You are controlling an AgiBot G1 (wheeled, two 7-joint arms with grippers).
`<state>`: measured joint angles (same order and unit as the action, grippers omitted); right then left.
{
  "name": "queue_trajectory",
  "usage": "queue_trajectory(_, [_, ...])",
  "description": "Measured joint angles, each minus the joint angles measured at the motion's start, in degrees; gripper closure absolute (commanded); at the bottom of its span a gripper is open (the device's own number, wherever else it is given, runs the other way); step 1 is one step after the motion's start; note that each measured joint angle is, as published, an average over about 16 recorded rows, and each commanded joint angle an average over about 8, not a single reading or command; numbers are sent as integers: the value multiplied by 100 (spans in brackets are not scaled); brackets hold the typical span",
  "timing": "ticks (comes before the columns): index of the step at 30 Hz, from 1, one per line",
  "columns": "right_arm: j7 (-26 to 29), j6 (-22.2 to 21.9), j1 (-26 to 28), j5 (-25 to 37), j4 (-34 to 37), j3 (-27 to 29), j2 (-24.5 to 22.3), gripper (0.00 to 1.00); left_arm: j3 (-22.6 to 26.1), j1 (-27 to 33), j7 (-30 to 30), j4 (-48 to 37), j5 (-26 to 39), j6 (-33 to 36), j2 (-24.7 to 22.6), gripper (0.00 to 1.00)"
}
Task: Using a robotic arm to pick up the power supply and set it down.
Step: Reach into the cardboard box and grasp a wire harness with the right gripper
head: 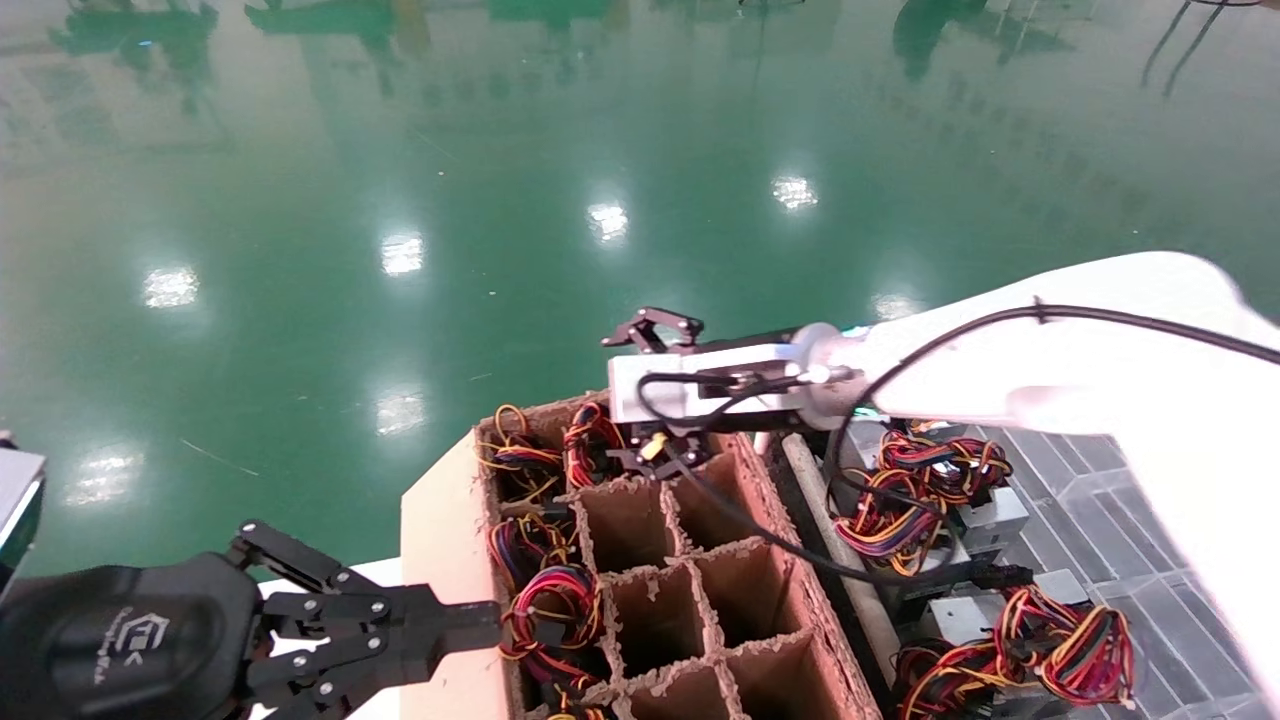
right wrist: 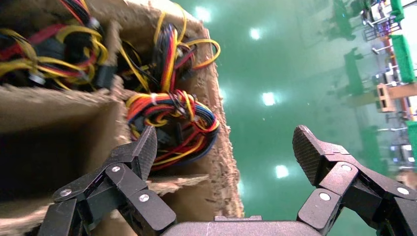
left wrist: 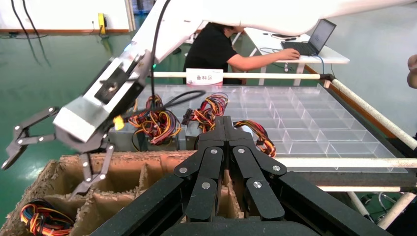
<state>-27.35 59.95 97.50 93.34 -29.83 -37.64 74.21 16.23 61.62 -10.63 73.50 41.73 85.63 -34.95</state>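
My right gripper [head: 615, 398] on the white robotic arm [head: 1050, 360] hangs open over the far end of a brown cardboard box of square cells [head: 650, 560]. In the right wrist view the right gripper [right wrist: 226, 147] straddles the box's far wall: one finger [right wrist: 142, 147] is over the middle cell of the far row, the other over green floor. That cell holds a power supply, of which only its coloured wire bundle [right wrist: 172, 123] shows. More wire bundles [head: 545, 600] fill the left column of cells. My left gripper [head: 480, 615] is parked shut and empty at the box's near left.
Several grey power supplies with wire bundles [head: 990, 520] lie on a clear compartment tray [left wrist: 314, 118] right of the box. A white rail [left wrist: 236, 75] borders the tray. A person sits at a desk with a laptop [left wrist: 314, 37] beyond. Green floor lies past the box.
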Motion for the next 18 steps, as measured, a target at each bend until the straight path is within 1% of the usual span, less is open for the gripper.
queue_trajectory(1, [-102, -65, 22, 8, 109, -18, 64, 0, 0, 0, 0, 0, 0, 0, 0, 97])
queue_trajectory(2, [-197, -126, 39, 8, 209, -36, 119, 4, 1, 0, 0, 0, -1, 0, 0, 93])
queue_trajectory(3, [-286, -183, 54, 3, 302, -56, 170, 11, 1, 0, 1, 0, -1, -1, 1, 87])
queue_trajectory(4, [-367, -237, 66, -6, 384, -78, 214, 20, 2, 0, 1, 0, -1, -1, 1, 79])
queue_trajectory(5, [-440, -286, 77, -20, 458, -102, 253, 31, 2, 0, 1, 0, -1, -1, 1, 68])
queue_trajectory(9, [-657, -447, 95, -122, 659, -225, 358, 81, 4, 1, 2, 0, -3, -2, 2, 21])
queue_trajectory(10, [-691, -476, 93, -160, 687, -262, 371, 90, 4, 1, 2, 0, -3, -2, 2, 13])
queue_trajectory(11, [-719, -504, 90, -201, 709, -301, 381, 95, 5, 1, 2, 0, -3, -2, 2, 6])
queue_trajectory(12, [-740, -530, 84, -243, 723, -343, 389, 99, 5, 1, 3, 0, -3, -2, 2, 2])
queue_trajectory(13, [-757, -556, 78, -285, 731, -391, 395, 100, 5, 1, 3, 0, -4, -2, 2, 0])
queue_trajectory(18, [-786, -701, 34, -501, 699, -668, 414, 100, 8, 2, 4, 0, -5, -3, 3, 0])
